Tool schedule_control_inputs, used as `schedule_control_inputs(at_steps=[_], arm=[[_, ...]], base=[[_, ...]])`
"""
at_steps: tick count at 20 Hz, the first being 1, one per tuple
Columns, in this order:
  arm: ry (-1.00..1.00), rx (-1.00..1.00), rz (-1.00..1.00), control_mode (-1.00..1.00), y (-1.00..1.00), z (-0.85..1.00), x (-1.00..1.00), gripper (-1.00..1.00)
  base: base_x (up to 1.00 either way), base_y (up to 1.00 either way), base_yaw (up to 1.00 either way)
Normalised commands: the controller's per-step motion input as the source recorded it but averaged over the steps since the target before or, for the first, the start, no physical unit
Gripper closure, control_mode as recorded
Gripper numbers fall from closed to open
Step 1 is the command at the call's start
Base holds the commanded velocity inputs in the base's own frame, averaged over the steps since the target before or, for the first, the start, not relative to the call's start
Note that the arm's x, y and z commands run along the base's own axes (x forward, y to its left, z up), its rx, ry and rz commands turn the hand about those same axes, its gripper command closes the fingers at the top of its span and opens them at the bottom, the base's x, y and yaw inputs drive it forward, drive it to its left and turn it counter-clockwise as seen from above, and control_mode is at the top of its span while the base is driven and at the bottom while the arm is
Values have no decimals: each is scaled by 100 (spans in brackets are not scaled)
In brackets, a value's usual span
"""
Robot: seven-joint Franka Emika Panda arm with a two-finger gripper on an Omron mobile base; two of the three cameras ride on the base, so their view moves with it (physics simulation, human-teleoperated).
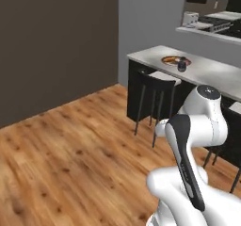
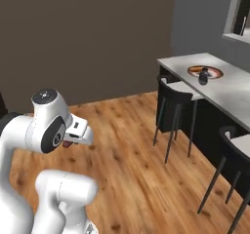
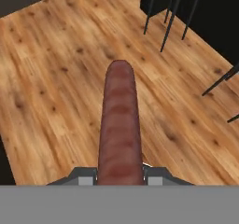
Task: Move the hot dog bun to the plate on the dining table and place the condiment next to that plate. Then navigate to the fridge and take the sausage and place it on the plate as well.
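1. One sausage (image 3: pixel 120 125), dark red and ridged, runs from the bottom centre of the hand view up toward mid-frame, above the wooden floor (image 3: pixel 51 78).
2. The gripper (image 3: pixel 120 175) is closed on the sausage; its two finger tips (image 3: pixel 85 177) press against the lower end from either side.
3. In the right base view, the gripper (image 2: pixel 68 143) sits at left of centre, tucked close to the white arm (image 2: pixel 46 126), with a small dark red patch visible beneath it.
4. The plate (image 1: pixel 175 60) lies on the dining table (image 1: pixel 212 72) in the upper right of the left base view; the bun cannot be made out on it.
5. The condiment jar (image 1: pixel 181 66) stands just beside the plate, at its lower-right edge; in the right base view the jar (image 2: pixel 203 76) overlaps the plate (image 2: pixel 205 71).
6. Dark stools (image 2: pixel 173 96) stand along the near side of the table.
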Motion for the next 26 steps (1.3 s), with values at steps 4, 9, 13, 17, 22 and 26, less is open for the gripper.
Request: schedule_control_inputs(at_steps=[4, 9, 13, 17, 22, 26], arm=[[0, 0, 0, 100, 0, 0, 0, 100], [0, 0, 0, 100, 0, 0, 0, 100], [0, 0, 0, 100, 0, 0, 0, 100], [0, 0, 0, 100, 0, 0, 0, 100], [0, 0, 0, 100, 0, 0, 0, 100], [0, 0, 0, 100, 0, 0, 0, 100]], base=[[100, 86, -37], [100, 86, -37], [88, 80, -36], [82, 84, -38], [96, 81, -40], [97, 66, -42]])
